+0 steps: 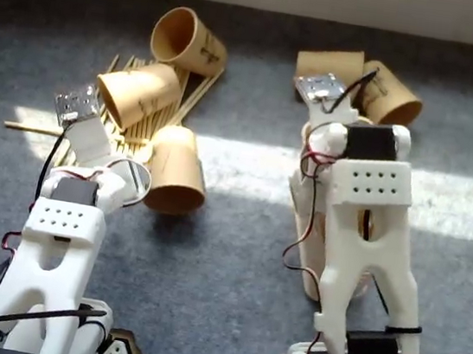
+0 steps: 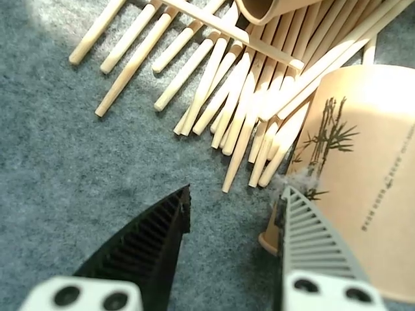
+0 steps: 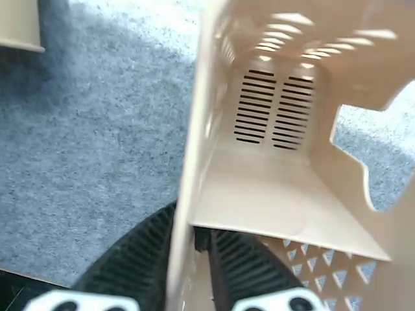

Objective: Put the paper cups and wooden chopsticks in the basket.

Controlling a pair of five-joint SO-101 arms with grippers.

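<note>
Upper left in the high view, the left pincer (image 2: 237,194) gapes beside a paper cup (image 2: 369,188) and the chopsticks (image 2: 227,97), likely to close on one next, while the right pincer (image 3: 192,228) clamps the basket (image 3: 279,194) wall.

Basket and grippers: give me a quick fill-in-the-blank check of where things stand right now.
1. The right gripper is shut on the wall of the ___.
2. The left gripper hovers with its jaws ___ next to a bamboo-printed paper cup.
3. In the high view, the wooden chopsticks lie by the ___ arm.
4. In the high view, ___ paper cups lie on the carpet.

Missing words: basket; open; left; five.
</note>
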